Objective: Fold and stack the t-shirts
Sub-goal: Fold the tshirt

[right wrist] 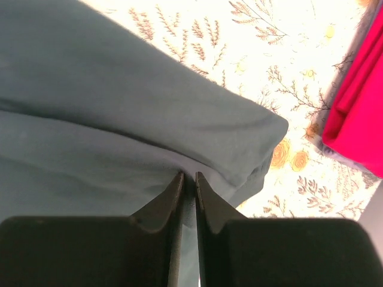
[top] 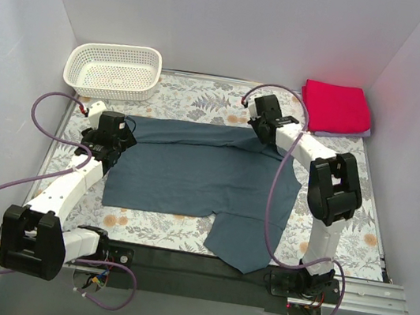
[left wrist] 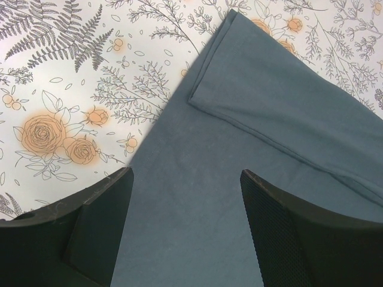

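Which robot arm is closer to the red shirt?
Right. The right arm reaches just left of the red shirt, jaws pinching the blue shirt; the left arm is far off by the basket.

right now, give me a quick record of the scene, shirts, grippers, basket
blue-grey t-shirt: spread out, partly folded
red t-shirt: folded, far right, top of the stack
lavender t-shirt: under the red one, only its edge shows
left gripper: open, above the blue-grey t-shirt's left edge
right gripper: shut on a fold of the blue-grey t-shirt
basket: white lattice, far left
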